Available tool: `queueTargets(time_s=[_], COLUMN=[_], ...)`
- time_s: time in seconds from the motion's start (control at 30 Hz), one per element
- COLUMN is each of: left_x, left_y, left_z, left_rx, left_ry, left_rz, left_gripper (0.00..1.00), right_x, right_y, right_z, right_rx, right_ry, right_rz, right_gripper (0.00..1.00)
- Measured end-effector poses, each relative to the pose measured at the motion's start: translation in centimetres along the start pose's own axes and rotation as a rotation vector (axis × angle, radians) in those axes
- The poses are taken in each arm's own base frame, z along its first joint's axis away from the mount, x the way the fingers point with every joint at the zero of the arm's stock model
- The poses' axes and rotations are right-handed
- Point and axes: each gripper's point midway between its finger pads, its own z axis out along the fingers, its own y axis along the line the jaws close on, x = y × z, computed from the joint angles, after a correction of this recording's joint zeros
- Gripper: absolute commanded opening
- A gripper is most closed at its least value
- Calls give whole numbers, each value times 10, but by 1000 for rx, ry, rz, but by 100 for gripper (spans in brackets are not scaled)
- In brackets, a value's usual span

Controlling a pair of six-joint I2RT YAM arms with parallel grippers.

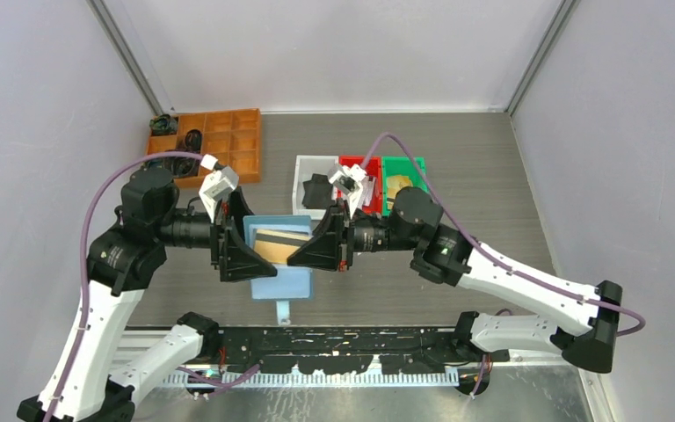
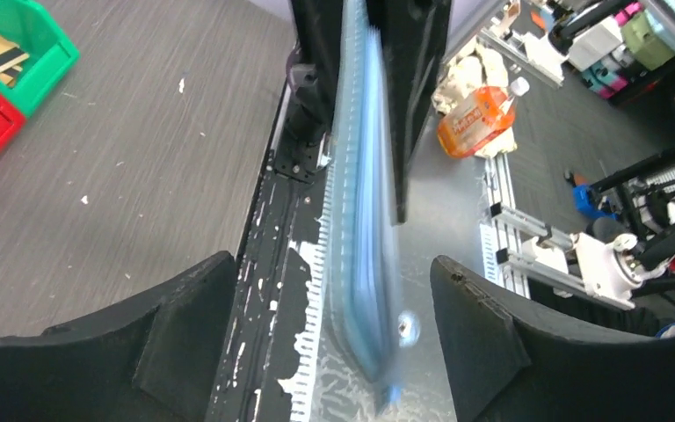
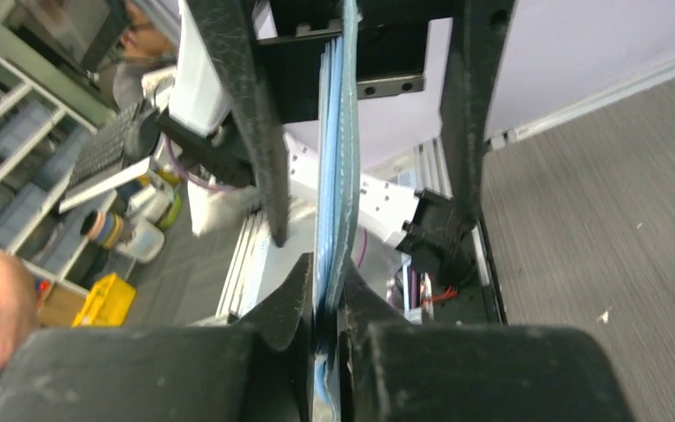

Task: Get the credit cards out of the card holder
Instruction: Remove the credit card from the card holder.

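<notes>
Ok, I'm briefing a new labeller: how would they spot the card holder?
Look at the middle of the grey table, just in front of the white bin. Between the left hand and right hand is the card holder: the only flat pale-blue thing, with a tan, dark-striped card on it.

White arms [image 1: 90, 327], black joints, purple cables [image 1: 97, 189]

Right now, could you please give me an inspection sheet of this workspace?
Surface: grey wood-grain table, a few white specks.
Job's things: card holder open between the arms; a dark-striped credit card shows on its inner face.
Clutter: orange divider tray, white bin, red bin, green bin at the far side.
Hands: left hand open, clear of the holder; right hand shut on its edge.
Cables: purple cable loops along each arm.
Surroundings: grey wall panels; orange bottle and a person beyond the table.
</notes>
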Motion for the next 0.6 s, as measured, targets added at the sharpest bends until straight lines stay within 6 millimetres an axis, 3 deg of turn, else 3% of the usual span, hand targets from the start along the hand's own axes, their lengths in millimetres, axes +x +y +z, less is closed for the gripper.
queueTargets(time_s=[0.13, 0.23, 0.47, 0.6], left_x=[8, 16, 32, 51], left_y=[2, 4, 16, 23], left_z=[-4, -6, -4, -3], left_rx=[-15, -12, -2, 11], left_ry=[58, 94, 166, 213], left_rz=[75, 93, 58, 4], left_gripper=[74, 71, 67, 64], right_x=[1, 8, 67, 84], right_y=[18, 15, -14, -19], right_z=[-6, -8, -4, -6], right_rx=[13, 46, 142, 163], right_ry=[183, 307, 653, 762], right_rz=[-43, -60, 4, 8], right_gripper=[1, 1, 1, 1])
